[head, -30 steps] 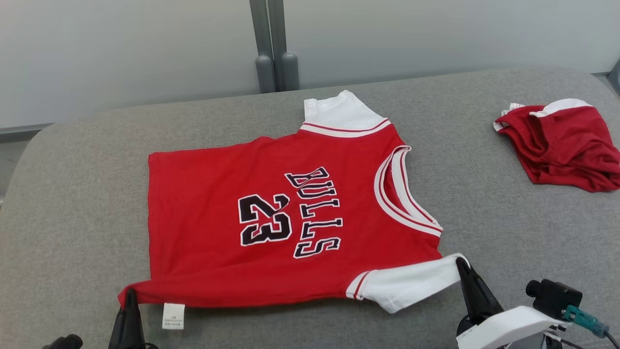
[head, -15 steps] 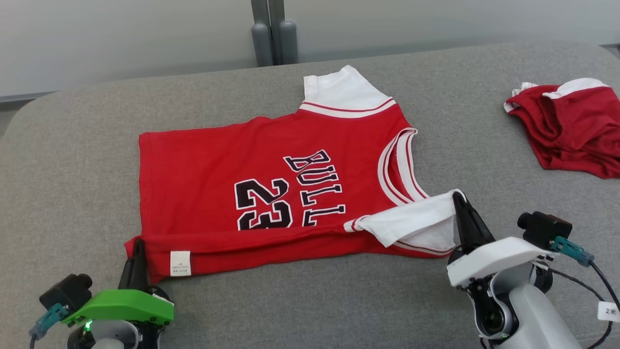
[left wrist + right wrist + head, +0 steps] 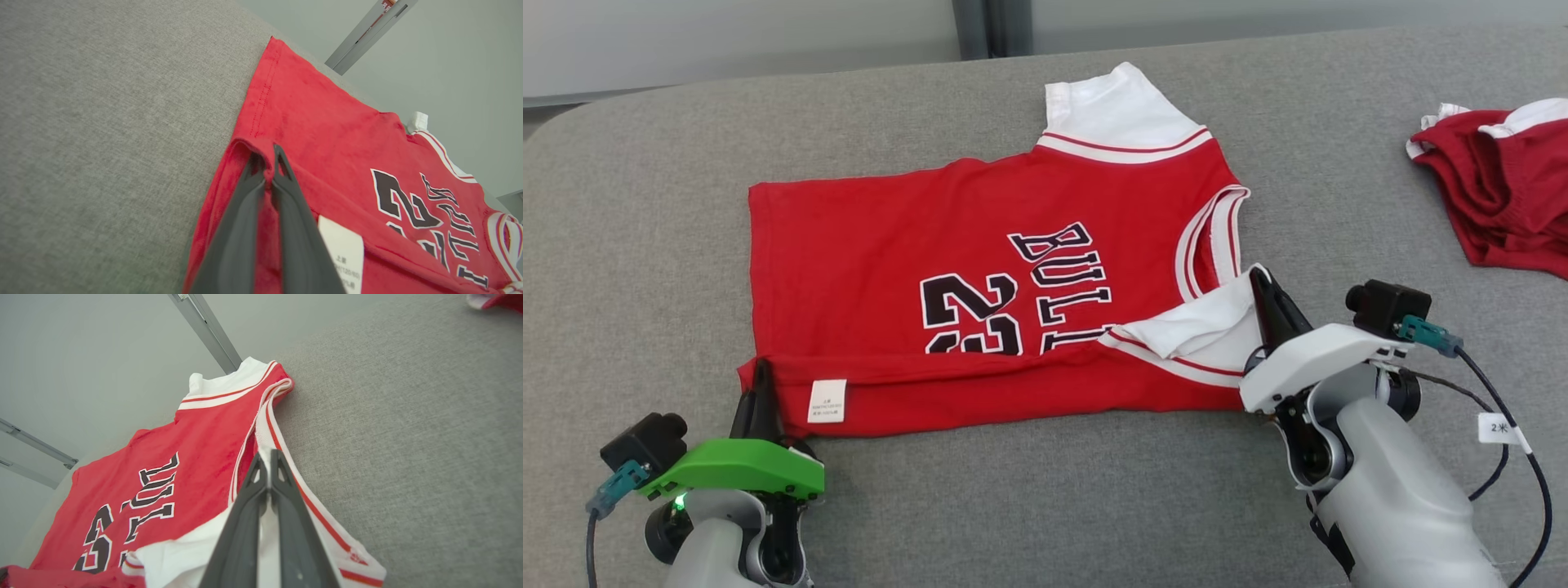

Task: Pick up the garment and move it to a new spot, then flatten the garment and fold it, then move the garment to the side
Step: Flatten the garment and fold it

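Folding in progress: the red jersey (image 3: pixel 980 220) lies flattened on the grey padded surface (image 3: pixel 645 204), its near long edge turned over onto the printed number. The left fingers (image 3: pixel 762 392) are clenched on the jersey's near hem corner, beside its white label (image 3: pixel 826 400). The right fingers (image 3: pixel 1270 306) are clenched on its near white sleeve (image 3: pixel 1192 327). Relocation and flattening appear done. The fold looks only part-made, and moving the jersey aside is not yet done. A second red garment (image 3: pixel 1503 188) lies well right of the jersey.
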### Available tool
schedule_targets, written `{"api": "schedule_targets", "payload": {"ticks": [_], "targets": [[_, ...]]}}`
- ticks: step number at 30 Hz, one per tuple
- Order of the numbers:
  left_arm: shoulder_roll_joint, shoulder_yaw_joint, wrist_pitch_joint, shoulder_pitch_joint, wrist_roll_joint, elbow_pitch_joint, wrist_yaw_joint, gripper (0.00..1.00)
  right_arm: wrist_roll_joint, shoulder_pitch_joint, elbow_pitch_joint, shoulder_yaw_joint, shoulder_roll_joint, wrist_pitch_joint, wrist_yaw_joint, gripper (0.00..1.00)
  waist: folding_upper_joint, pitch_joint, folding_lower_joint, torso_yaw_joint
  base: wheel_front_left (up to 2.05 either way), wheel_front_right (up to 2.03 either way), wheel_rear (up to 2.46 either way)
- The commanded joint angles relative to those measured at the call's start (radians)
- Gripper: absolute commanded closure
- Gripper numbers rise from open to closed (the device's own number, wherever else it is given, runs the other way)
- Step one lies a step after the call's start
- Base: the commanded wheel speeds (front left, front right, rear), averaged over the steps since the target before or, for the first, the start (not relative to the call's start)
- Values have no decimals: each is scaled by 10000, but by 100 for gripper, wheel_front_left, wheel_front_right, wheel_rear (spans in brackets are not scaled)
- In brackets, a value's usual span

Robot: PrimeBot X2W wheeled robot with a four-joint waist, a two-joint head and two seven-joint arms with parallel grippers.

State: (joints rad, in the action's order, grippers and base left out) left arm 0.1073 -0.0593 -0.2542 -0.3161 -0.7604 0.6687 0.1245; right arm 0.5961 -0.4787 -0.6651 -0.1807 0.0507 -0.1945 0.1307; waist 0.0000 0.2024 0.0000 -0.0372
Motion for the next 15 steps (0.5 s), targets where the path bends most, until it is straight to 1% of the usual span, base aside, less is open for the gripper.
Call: {"api": "schedule_targets", "payload": {"ticks": [1, 3, 4, 5, 6, 7, 10, 15], "targets": [[-10, -34, -40, -204, 53, 1, 53, 82, 6, -309, -321, -66, 9, -89, -1, 100, 0, 53, 0, 116, 0, 0, 0], [-44, -95, -65, -237, 108, -54, 59, 60, -36, -651, -810, -143, 14, -158, -1, 100, 0, 62, 0, 203, 0, 0, 0], [-64, -117, -77, -241, 111, -111, 49, 42, 5, -815, -1076, -215, 12, -170, -1, 84, 0, 61, 0, 254, 0, 0, 0], [-76, -134, -83, -224, 128, -177, 51, 17, 60, -945, -1274, -264, 9, -191, -1, 58, 0, 56, 0, 292, 0, 0, 0], [-95, -149, -94, -174, 132, -273, 54, 0, 84, -1091, -1515, -304, 14, -214, -1, 4, 0, 46, 0, 341, 0, 0, 0], [-112, -161, -101, -113, 132, -359, 57, 0, 99, -1195, -1697, -339, 17, -244, -1, 0, 0, 33, 0, 383, 0, 0, 0], [-117, -158, -98, 192, 125, -664, 63, 0, 186, -1519, -2155, -388, 19, -407, -1, 0, 0, -20, 0, 467, 0, 0, 0], [-22, 0, -108, 735, 11, -1135, 69, 0, 416, -1778, -2352, -411, 18, -618, -1, 0, 0, -177, 0, 407, 0, 0, 0]]}}
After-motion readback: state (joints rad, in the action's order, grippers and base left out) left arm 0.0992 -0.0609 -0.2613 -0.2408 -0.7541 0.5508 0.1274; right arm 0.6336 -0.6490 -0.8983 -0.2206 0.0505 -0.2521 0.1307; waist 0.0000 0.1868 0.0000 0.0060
